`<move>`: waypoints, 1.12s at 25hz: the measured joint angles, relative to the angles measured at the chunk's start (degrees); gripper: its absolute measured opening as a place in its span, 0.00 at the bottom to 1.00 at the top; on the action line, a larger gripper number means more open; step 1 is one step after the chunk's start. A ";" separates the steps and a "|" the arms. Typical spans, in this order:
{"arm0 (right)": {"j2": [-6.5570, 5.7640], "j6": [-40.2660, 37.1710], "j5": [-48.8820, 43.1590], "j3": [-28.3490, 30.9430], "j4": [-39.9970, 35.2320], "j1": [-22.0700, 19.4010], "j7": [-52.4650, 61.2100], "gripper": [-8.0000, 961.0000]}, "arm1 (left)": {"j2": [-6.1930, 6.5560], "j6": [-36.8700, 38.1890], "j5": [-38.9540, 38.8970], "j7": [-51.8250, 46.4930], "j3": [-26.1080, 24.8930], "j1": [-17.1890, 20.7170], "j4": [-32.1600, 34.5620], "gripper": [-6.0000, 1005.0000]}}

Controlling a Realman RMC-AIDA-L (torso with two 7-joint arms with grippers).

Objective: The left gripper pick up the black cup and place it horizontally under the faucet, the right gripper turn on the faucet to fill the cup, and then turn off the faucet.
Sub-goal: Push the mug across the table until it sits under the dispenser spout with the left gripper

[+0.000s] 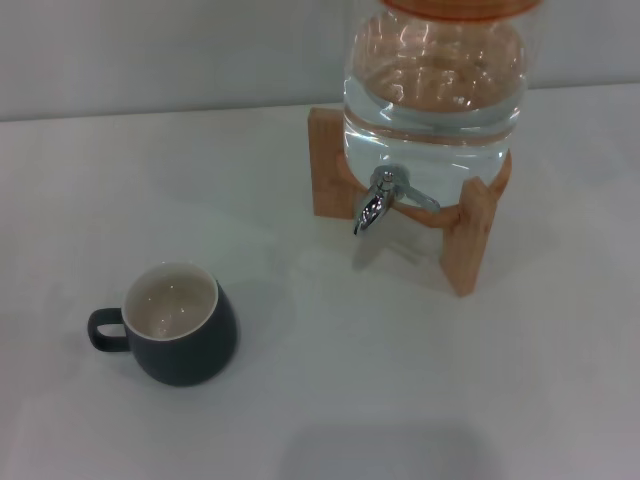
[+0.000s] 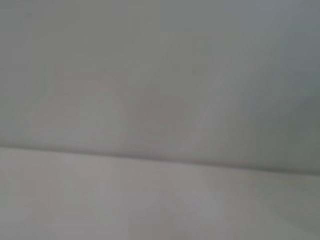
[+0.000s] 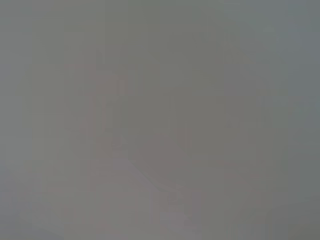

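Black cup (image 1: 180, 330): one squat, rounded dark charcoal mug, upright on the white table (image 1: 420, 380), toward the robot's left in the head view. Interior cream-white, with nothing seen in it. Small loop handle (image 1: 105, 330) points to the robot's left. Body wider at the base than at the rim. It stands well apart from the dispenser, nearer the robot and to the left of it, and nothing touches it.

Faucet (image 1: 375, 205): one small shiny chrome spigot, projecting from the lower front of the jar and angled down toward the table. Its lever handle (image 1: 415, 197) extends to the robot's right. No water is seen running from it, and the table under the spout is bare.

Glass water jar (image 1: 432, 90): one large clear vessel holding water (an orange band runs around its top, cut off by the picture's edge). It sits in a light wooden stand (image 1: 470, 235) whose legs rest on the table, toward the far right of the head view.

Left gripper and right gripper: neither appears in the head view. The left wrist view shows only a pale surface meeting a grey wall; the right wrist view shows only plain grey. How the jaws of either stand cannot be told.
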 joint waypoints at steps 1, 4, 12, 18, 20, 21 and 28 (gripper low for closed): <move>-0.01 -0.04 0.01 0.00 0.08 0.01 -0.03 0.88 | -0.02 0.22 0.85 0.03 0.01 -0.69 -0.62 0.86; -0.04 -0.07 0.04 0.00 0.16 -0.01 -0.03 0.88 | -0.05 0.94 2.41 0.08 0.06 -2.33 -1.75 0.86; -0.10 -0.10 0.80 0.38 0.18 -0.41 -0.06 0.88 | -0.12 -1.64 -1.53 6.10 0.28 -2.88 -1.91 0.86; -0.08 -0.11 0.83 0.67 0.19 -0.30 -0.09 0.88 | -0.35 -3.83 -17.08 21.98 6.56 0.46 -4.57 0.86; -0.06 -0.10 0.83 1.02 0.19 -0.25 -0.10 0.88 | -0.32 -3.57 -21.43 25.96 8.93 0.99 -6.45 0.86; -0.04 -0.10 0.83 1.17 0.18 -0.22 -0.11 0.88 | -0.31 -3.47 -23.32 28.01 9.80 1.04 -7.71 0.86; -0.10 -0.06 0.84 1.52 0.17 -0.07 0.01 0.88 | -0.20 -1.85 -27.04 35.73 11.69 -0.30 -13.88 0.86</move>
